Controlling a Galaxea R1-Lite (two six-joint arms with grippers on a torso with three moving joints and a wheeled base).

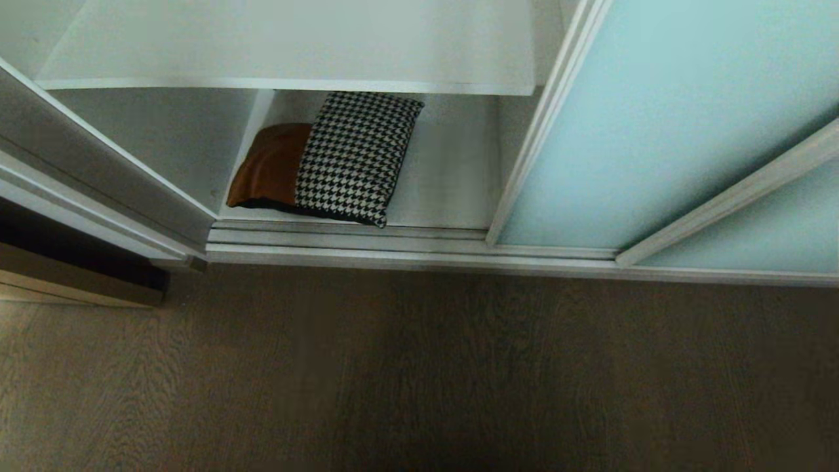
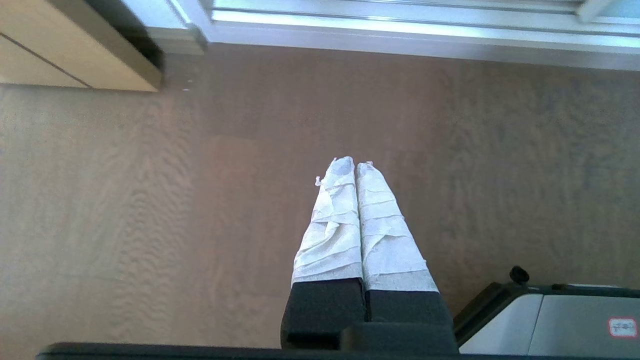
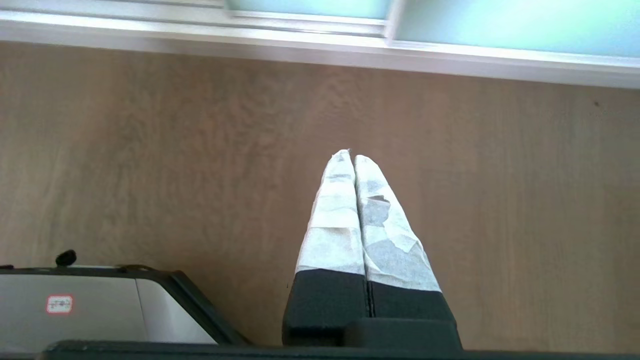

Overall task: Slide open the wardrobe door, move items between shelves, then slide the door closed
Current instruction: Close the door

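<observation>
Both grippers, left gripper [image 2: 355, 167] and right gripper [image 3: 348, 156], hang over the wooden floor [image 1: 419, 367] with fingers pressed together. Beyond them, a brown and checked cushion [image 1: 331, 160] lies on the white bottom shelf [image 1: 446, 190], left of the pale blue sliding door [image 1: 655, 118].

The rectangular cushion [image 1: 328, 164] pairs smooth tan-brown leather-like fabric with woven black-and-white houndstooth cloth. It lies on a smooth, matt white board shelf [image 1: 446, 190]. On the right, the sliding wardrobe door [image 1: 655, 124] is frosted pale aqua glass in a slim silver-white metal-looking frame. The near floor [image 1: 419, 373] is matt, grained brown wood.
</observation>
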